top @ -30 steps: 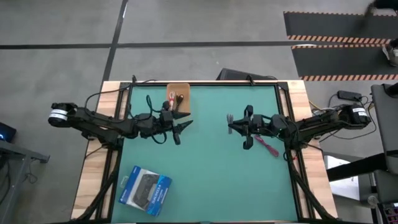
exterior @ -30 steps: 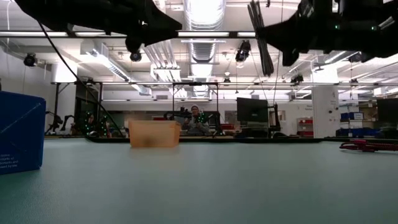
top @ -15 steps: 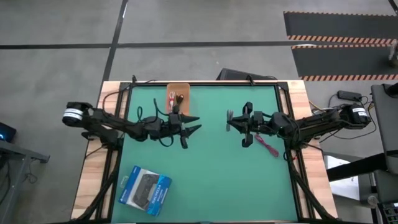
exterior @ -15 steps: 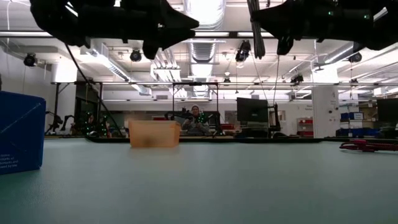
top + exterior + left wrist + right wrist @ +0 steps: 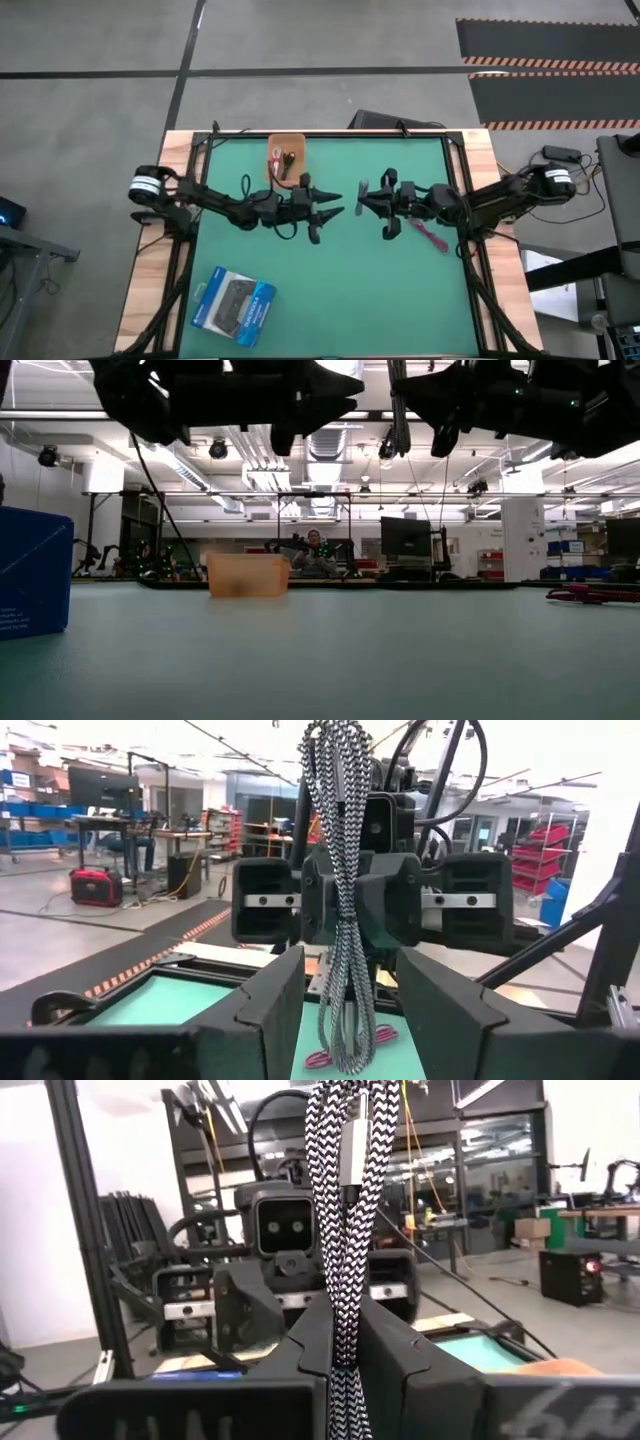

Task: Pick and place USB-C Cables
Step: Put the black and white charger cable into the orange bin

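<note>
A silver-grey braided USB-C cable bundle (image 5: 340,1200) is up in the air over the green mat, with my right gripper (image 5: 366,197) shut on it. My left gripper (image 5: 330,212) faces it from the table's left, open, a short gap away. In the left wrist view the cable (image 5: 340,900) shows between and beyond the left fingers, which do not touch it. A magenta cable (image 5: 430,236) lies flat on the mat under my right arm. A small wooden box (image 5: 287,145) at the far edge holds a white and a dark cable. My right gripper pinches the cable bundle at about its middle (image 5: 340,1330) between its two shut fingers. The fingers come roughly level from the table's right and lie across the bundle. The bundle stands upright, reaching above and below the fingers, clear of the mat.
A blue-and-black box (image 5: 233,305) lies at the near left of the mat, seen as a blue block (image 5: 30,570) in the low view. Black frame rails run along the mat's left and right edges. A person sits in the room far beyond the table.
My left gripper has travelled toward the table's right edge, closing on my right gripper and sinking slightly, still open. My right gripper has edged toward the table's left with the cable still pinched upright.
</note>
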{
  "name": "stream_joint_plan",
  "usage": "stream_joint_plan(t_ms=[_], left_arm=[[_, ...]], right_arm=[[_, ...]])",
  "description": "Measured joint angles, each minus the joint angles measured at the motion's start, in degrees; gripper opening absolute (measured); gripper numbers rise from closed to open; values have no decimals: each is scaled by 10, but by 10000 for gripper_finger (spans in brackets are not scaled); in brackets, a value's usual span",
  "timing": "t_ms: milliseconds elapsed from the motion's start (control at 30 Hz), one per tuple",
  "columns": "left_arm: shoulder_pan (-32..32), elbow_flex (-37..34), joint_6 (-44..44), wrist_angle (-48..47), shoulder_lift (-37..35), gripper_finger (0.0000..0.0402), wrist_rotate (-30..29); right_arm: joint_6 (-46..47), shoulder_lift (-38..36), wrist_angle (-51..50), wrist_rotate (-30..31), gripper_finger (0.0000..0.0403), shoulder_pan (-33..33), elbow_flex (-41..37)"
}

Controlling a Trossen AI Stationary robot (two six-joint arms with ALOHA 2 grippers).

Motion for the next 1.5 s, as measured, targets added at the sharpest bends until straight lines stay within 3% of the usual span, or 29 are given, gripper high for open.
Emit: stream_joint_plan(t_ms=[467,1500], left_arm=[[-3,85,-29,9,78,146,41],[-17,88,-45,14,83,146,37]], right_arm=[[13,43,58,4,18,13,-1],[-2,36,55,-2,20,18,-3]])
